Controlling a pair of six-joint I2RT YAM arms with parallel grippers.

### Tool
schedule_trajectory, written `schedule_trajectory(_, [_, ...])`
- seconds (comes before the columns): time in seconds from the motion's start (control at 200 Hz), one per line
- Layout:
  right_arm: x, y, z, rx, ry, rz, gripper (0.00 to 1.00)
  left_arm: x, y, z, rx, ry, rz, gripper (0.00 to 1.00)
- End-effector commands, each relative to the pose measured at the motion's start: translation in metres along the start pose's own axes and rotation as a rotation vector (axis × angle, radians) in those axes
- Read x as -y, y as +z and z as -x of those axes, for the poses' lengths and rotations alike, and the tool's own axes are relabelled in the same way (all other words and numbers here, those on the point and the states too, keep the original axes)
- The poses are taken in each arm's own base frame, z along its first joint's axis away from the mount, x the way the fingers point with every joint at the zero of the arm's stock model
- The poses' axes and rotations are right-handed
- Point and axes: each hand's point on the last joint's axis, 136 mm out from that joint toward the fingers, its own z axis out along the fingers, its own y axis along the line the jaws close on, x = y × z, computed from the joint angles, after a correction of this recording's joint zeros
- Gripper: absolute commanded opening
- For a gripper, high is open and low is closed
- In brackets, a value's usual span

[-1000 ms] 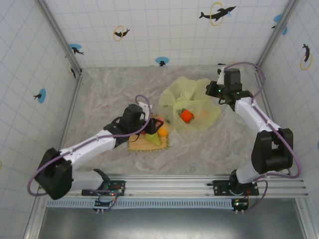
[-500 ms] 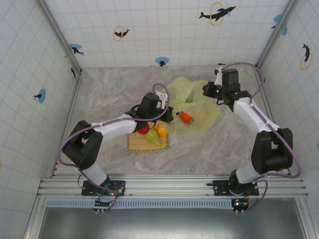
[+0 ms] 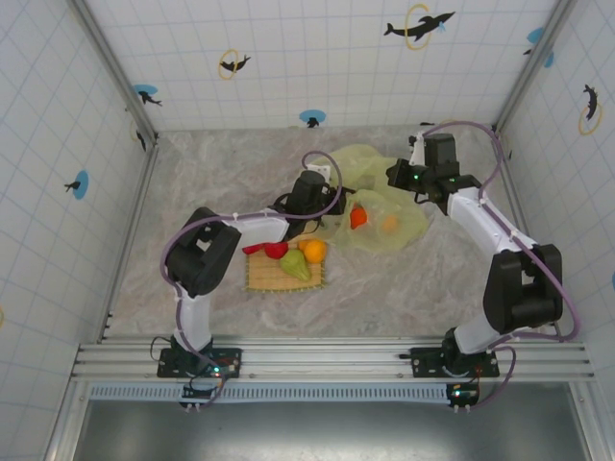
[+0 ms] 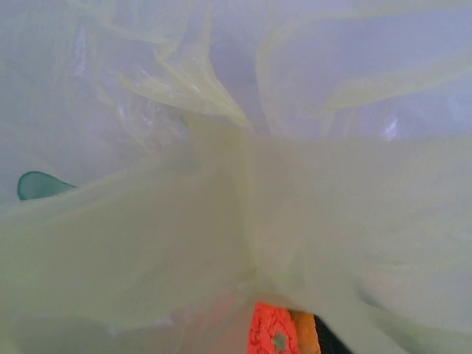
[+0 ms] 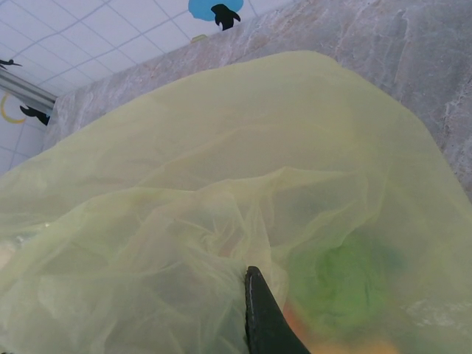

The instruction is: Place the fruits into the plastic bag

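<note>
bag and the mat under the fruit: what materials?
Bag: thin plastic film, apparently; translucent yellow-green, crinkled, with an orange fruit showing through. Mat: looks like woven straw or bamboo; tan, matte, faintly ribbed; exact fibre unclear.

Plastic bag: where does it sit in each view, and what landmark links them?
Top external: plastic bag right of centre, beyond the woven mat.
Left wrist: plastic bag close up, folds crossing mid-frame.
Right wrist: plastic bag from centre to lower edge.
Shared landmark: orange-red fruit at the bag's left half from above; same fruit at left wrist's bottom edge.
</note>
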Motion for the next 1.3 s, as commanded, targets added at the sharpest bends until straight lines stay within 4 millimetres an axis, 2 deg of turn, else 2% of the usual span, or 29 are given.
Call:
schedule_trajectory(0.0, [-0.005,0.004,0.003,0.008,-0.014,0.020,0.00,0.010,0.000,0.017,0.051,0.015,-0.010,0.59])
schedule_trajectory(0.12, [-0.004,0.005,0.003,0.006,-0.014,0.021,0.00,0.011,-0.005,0.015,0.033,0.027,-0.012,0.62])
schedule_trajectory(0.24, [0.000,0.005,0.004,0.006,-0.014,0.007,0.00,0.018,-0.018,0.011,0.012,0.039,-0.044,0.63])
schedule_trajectory(0.48, [0.013,0.000,0.009,0.023,0.002,-0.015,0.00,0.023,-0.066,-0.012,-0.043,0.098,-0.082,0.65])
schedule_trajectory(0.52, [0.014,0.000,0.010,0.025,0.005,-0.016,0.00,0.015,-0.074,-0.025,-0.073,0.107,-0.065,0.65])
schedule_trajectory(0.721, [0.016,0.001,0.011,0.032,0.015,-0.015,0.00,0.015,-0.104,-0.035,-0.104,0.165,-0.083,0.67])
schedule_trajectory(0.896, [0.017,0.001,0.013,0.036,0.015,-0.016,0.00,-0.011,-0.125,-0.027,-0.062,0.173,0.030,0.67])
schedule_trajectory(1.156, [0.019,0.001,0.011,0.025,0.007,-0.016,0.00,-0.033,-0.159,-0.016,0.021,0.192,0.163,0.69])
schedule_trajectory(1.296, [0.020,0.001,0.012,0.028,0.008,-0.015,0.00,-0.046,-0.179,-0.017,0.053,0.191,0.236,0.70])
